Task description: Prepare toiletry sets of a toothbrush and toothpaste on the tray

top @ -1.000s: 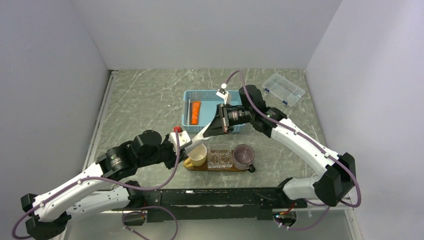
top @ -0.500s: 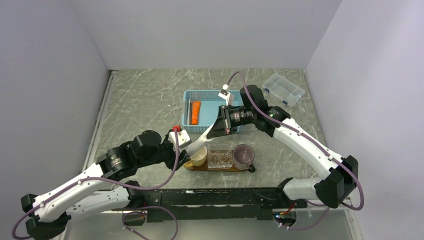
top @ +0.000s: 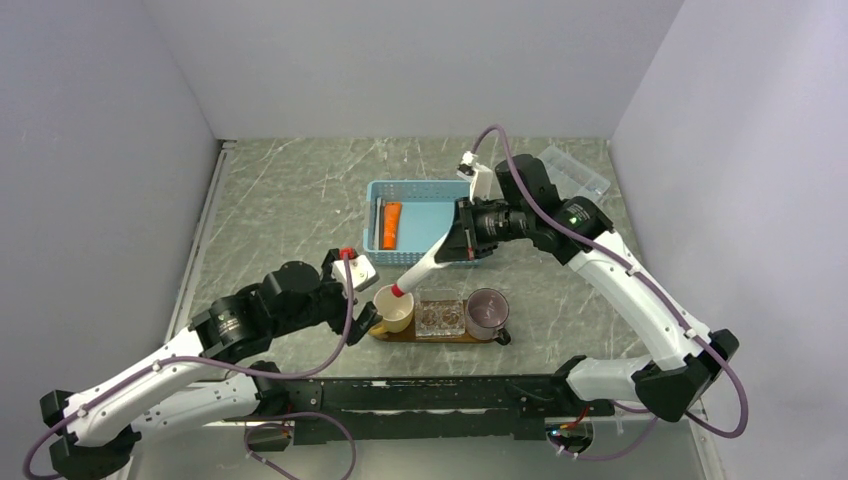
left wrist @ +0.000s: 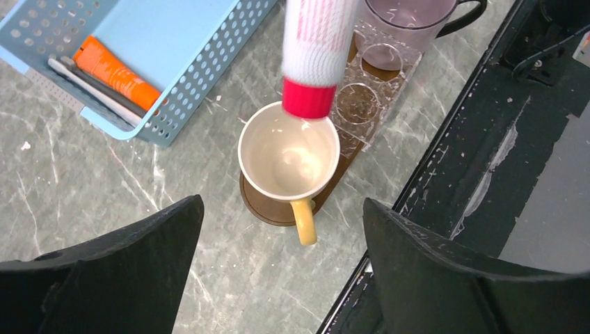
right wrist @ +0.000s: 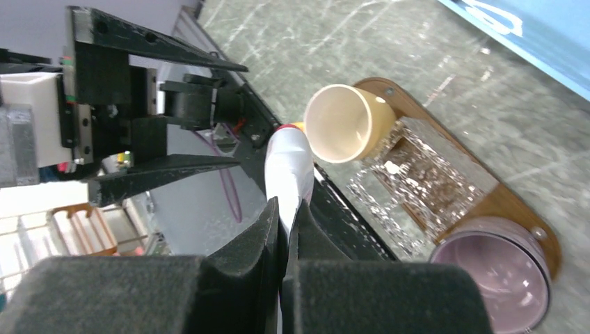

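My right gripper [top: 455, 243] is shut on the flat end of a white toothpaste [top: 420, 272] tube with a red cap. The tube slants down, its cap [left wrist: 308, 99] just above the far rim of the yellow cup [left wrist: 289, 153]. That cup stands on the left end of the brown wooden tray [top: 502, 339]. My left gripper [left wrist: 278, 278] is open, empty and near the cup's handle. An orange toothpaste [left wrist: 118, 73] and thin toothbrush sticks [left wrist: 90, 83] lie in the blue basket [top: 425, 190]. In the right wrist view the tube [right wrist: 289, 174] leaves the shut gripper [right wrist: 286, 229].
On the tray also stand a clear glass holder [top: 440, 317] in the middle and a purple cup [top: 486, 312] at the right end. A clear compartment box [top: 575, 172] sits at the back right, partly behind the right arm. The black base rail [top: 430, 395] runs along the near edge.
My left gripper has opened and let go of the white tube. The right arm now holds it alone and has moved right, with the red cap over the yellow cup.
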Controlling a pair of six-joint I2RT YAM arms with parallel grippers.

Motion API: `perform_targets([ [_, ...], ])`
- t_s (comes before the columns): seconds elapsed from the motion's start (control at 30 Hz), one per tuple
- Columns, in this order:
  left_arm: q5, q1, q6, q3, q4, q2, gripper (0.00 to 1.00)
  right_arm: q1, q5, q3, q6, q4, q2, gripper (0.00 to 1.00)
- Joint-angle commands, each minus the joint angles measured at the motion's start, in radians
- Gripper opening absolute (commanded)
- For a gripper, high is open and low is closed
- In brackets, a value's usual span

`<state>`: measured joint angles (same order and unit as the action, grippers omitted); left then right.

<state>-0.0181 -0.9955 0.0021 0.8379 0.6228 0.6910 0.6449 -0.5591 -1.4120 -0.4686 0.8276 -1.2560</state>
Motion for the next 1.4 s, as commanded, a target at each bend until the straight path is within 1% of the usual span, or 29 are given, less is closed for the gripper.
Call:
perform_targets([
  [0.0,-0.07,0.002,-0.044,0.013,-0.03,0.006,0.98,0.001,0.158,-0.072,0.084,0.149,0.033,0.0],
  [0.1,-0.103,0.01,-0.06,0.019,-0.031,0.007,0.99,0.007,0.198,-0.073,0.111,0.175,0.042,0.0],
  [0.2,-0.137,0.026,-0.081,0.025,-0.032,0.001,1.0,0.043,0.285,-0.096,0.127,0.221,0.041,0.0],
  [0.33,-0.155,0.076,-0.103,0.028,-0.033,-0.019,0.99,0.121,0.437,-0.152,0.14,0.306,0.019,0.0],
  [0.53,-0.144,0.173,-0.131,0.017,-0.054,-0.068,0.99,0.206,0.59,-0.219,0.129,0.375,-0.023,0.0],
  [0.67,-0.146,0.223,-0.141,0.002,-0.06,-0.101,0.99,0.261,0.692,-0.235,0.117,0.412,-0.062,0.0],
  [0.97,-0.162,0.248,-0.137,-0.005,-0.047,-0.107,0.99,0.343,0.8,-0.22,0.082,0.401,-0.118,0.0],
  [1.37,-0.159,0.253,-0.136,-0.01,-0.046,-0.111,1.0,0.372,0.829,-0.168,0.057,0.335,-0.132,0.0],
])
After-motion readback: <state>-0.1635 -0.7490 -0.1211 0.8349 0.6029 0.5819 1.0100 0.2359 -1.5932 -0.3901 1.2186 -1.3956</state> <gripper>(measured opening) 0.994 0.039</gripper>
